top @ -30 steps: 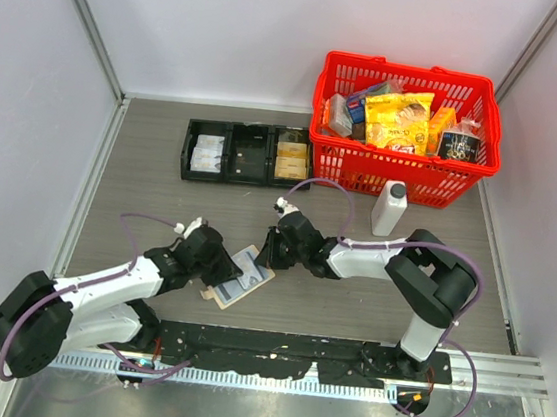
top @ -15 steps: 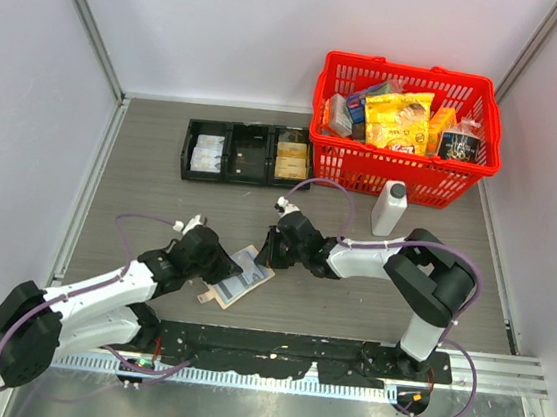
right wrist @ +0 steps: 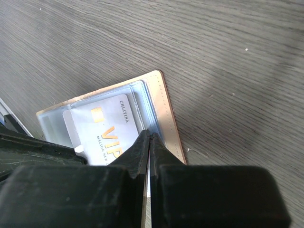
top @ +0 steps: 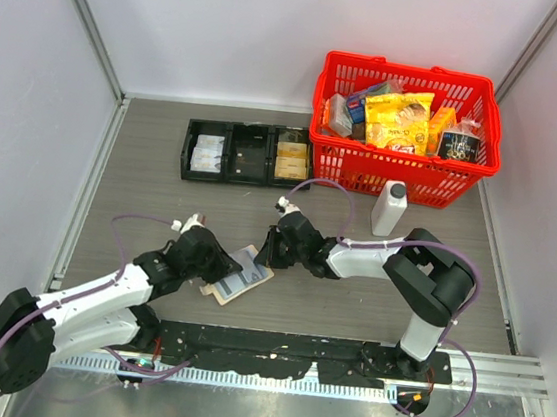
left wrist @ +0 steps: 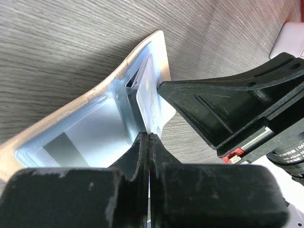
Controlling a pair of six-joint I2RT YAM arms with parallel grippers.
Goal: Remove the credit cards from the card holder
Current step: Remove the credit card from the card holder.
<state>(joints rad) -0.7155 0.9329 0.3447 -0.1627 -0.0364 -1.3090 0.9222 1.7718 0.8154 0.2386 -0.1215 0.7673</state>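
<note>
1. two arms reach low and inward; the left gripper (top: 219, 268) and right gripper (top: 269, 253) meet at the card holder (top: 240, 281) from opposite sides.
2. both grippers have their jaws pressed together at its blue-grey sleeves; whether they pinch anything i cannot tell.
3. the card holder lies open on the table (top: 142, 173), with a white vip card (right wrist: 102, 135) partly out.
4. the black tray (top: 246, 154) and white bottle (top: 389, 208) stand well apart from it.

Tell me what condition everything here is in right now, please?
card holder, open on the table, pinched from one side.
card, partly out of its clear sleeve.
left gripper, shut at the card's edge.
right gripper, shut on the holder's edge.
red basket, full of packets.
white bottle, upright.
black tray, end compartments hold items.
</note>
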